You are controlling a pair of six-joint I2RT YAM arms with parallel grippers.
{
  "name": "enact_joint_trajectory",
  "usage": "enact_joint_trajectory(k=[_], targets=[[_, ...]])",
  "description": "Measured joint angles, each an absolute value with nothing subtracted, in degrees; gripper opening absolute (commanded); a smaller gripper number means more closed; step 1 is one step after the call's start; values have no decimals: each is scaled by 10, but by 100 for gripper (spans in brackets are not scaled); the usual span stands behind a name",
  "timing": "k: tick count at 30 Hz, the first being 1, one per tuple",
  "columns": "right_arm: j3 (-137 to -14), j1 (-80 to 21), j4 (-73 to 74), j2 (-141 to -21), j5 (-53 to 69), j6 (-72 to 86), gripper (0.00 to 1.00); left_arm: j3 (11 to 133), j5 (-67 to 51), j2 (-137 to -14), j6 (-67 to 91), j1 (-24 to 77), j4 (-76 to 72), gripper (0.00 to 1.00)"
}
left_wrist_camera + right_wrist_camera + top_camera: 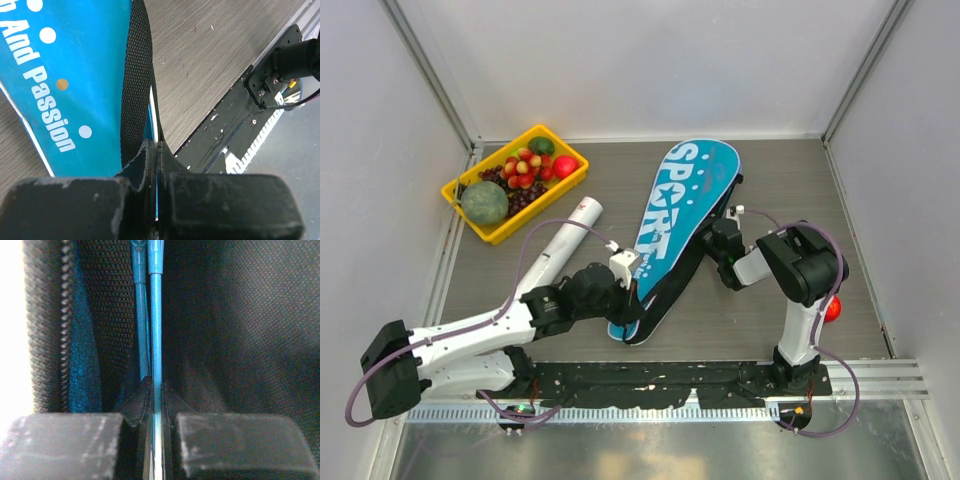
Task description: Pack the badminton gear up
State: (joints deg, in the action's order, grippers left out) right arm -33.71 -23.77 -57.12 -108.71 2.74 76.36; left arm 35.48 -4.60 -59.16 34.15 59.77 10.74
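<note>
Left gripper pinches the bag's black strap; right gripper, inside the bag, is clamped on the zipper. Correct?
Not the zipper. The right gripper is shut on a light-blue racket shaft; the zipper runs untouched at the picture's left, as the right wrist view shows. The left gripper does pinch the black strap.

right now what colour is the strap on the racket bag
Black woven webbing; the strap shows best in the left wrist view.
</note>
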Motion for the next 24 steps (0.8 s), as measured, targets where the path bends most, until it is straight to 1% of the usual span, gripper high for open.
enact_joint_trajectory(k=[1, 2, 3, 5, 7, 10, 12, 15, 17, 20, 22, 23, 24], targets=[[-344, -239, -566, -1089, 28, 763, 27, 355, -41, -594, 345, 599, 106, 0], [-352, -240, -555, -1091, 33, 761, 32, 355, -35, -599, 348, 600, 106, 0], [-361, -239, -541, -1091, 39, 760, 40, 355, -29, -605, 352, 601, 106, 0], [-375, -237, -502, -1086, 50, 749, 47, 357, -20, -624, 356, 605, 115, 0], [-382, -236, -442, -1070, 65, 728, 52, 363, -9, -649, 357, 609, 134, 0], [-382, -231, -359, -1037, 85, 691, 54, 375, 2, -675, 359, 611, 153, 1], [-382, -227, -303, -1003, 93, 663, 55, 382, 6, -683, 360, 612, 158, 10], [-378, -222, -225, -952, 97, 628, 55, 385, 8, -685, 361, 612, 162, 22], [-378, -219, -167, -913, 97, 604, 53, 385, 8, -685, 364, 612, 162, 31], [-376, -219, -98, -860, 96, 570, 48, 385, 7, -685, 370, 612, 162, 38], [-374, -219, -57, -829, 92, 553, 47, 385, 7, -685, 372, 612, 162, 45], [-370, -219, -37, -814, 88, 547, 47, 385, 7, -684, 373, 612, 162, 46], [-365, -219, -20, -798, 83, 541, 50, 385, 6, -682, 373, 612, 162, 48]])
